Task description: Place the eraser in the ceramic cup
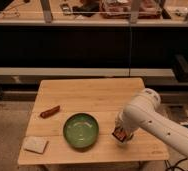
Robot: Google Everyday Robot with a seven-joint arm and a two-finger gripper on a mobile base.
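Observation:
My gripper (119, 134) hangs from the white arm (152, 120) over the right front part of the wooden table (87, 95), just right of the green bowl. It is opening around the eraser (118, 134), a small reddish-brown block that shows between the fingers, close above the tabletop. The ceramic cup is partly hidden behind the gripper and the arm.
A green bowl (80, 130) stands at the front middle of the table. A curved reddish sausage-like thing (50, 111) lies at the left. A pale square sponge (36, 144) lies at the front left corner. Dark shelving stands behind the table.

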